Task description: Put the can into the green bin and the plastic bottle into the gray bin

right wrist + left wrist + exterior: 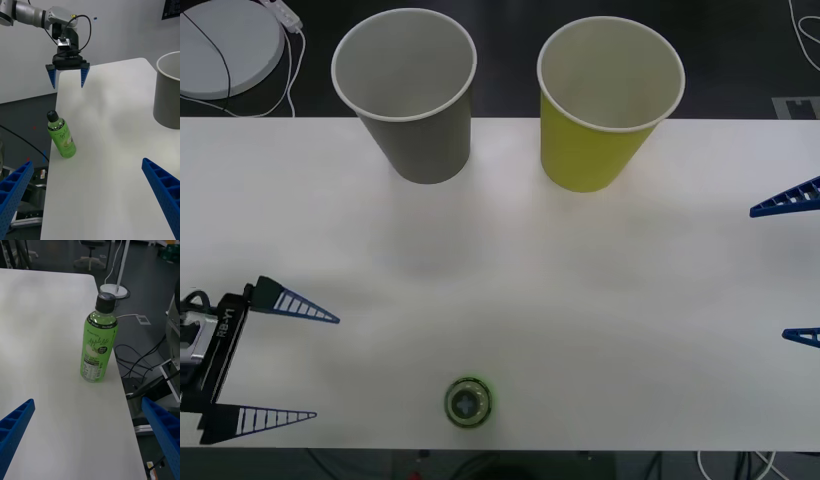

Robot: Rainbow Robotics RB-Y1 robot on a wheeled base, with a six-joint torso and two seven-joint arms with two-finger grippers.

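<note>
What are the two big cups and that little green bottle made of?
The gray bin and the green bin look like paper cups: matte colored outsides, white insides, thin rolled rims. The plastic bottle appears to be translucent green plastic, since light glows through it, with a glossy printed label and a black, likely plastic, screw cap. The ribbed blue fingers look like molded plastic too.

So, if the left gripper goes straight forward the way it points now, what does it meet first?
Probably the plastic bottle. It stands upright near the table's near edge, ahead of the open left gripper. In the front view it sits slightly off the line, so the gripper might just pass it.
</note>
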